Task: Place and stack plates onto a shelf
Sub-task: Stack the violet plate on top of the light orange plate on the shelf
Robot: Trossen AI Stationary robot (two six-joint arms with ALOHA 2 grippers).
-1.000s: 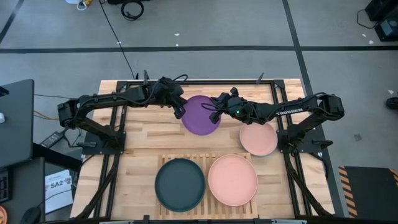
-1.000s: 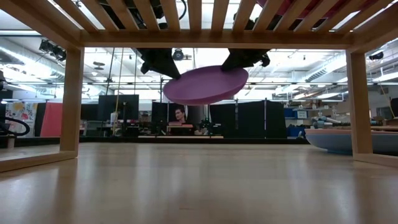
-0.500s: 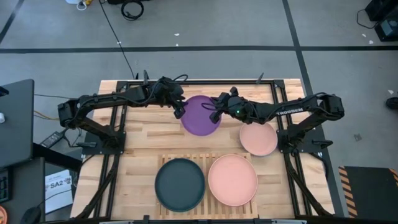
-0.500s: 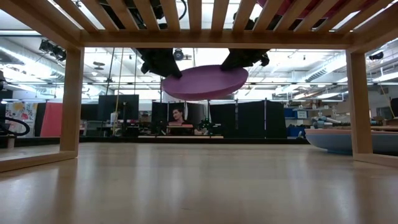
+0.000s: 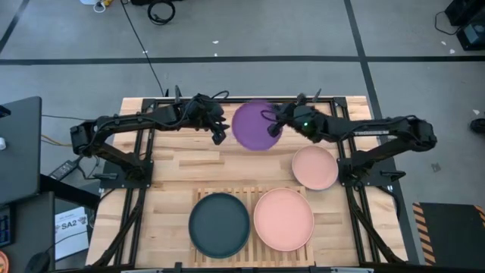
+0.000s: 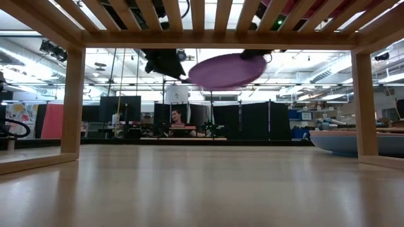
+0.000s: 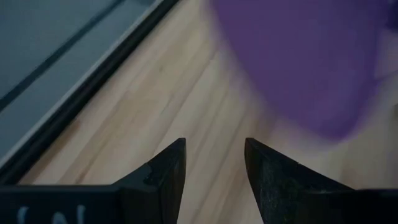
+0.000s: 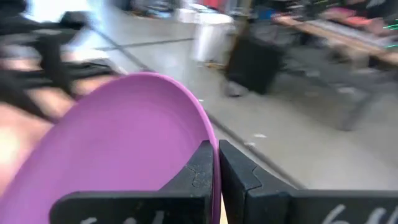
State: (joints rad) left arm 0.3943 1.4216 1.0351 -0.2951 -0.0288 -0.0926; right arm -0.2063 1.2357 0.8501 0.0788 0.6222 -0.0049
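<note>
A purple plate hangs tilted above the far middle of the table, with my right gripper shut on it. The low view shows the purple plate with its left side lower. My left gripper stands open just left of the plate and touches nothing; its fingers have only bare tabletop between them. The shelf of wooden slats lies at the near middle. A dark grey plate and a pink plate rest flat on it, side by side. My right gripper pinches the plate's rim between its two fingers, at the plate's right-hand edge. The fingers come from the table's right, nearly level. The plate is lifted clear of the table, tilted down away from the fingers.
A pale pink plate lies flat on the table at the right, under my right arm. Black frame rails run along both sides of the plank tabletop. Bare tabletop shows between the arms and the shelf.
My left gripper has opened and let go of the purple plate's left rim, staying where it was. My right gripper has risen and gone toward the table's far right, carrying the plate, which now hangs from it alone, higher, with its right side raised.
</note>
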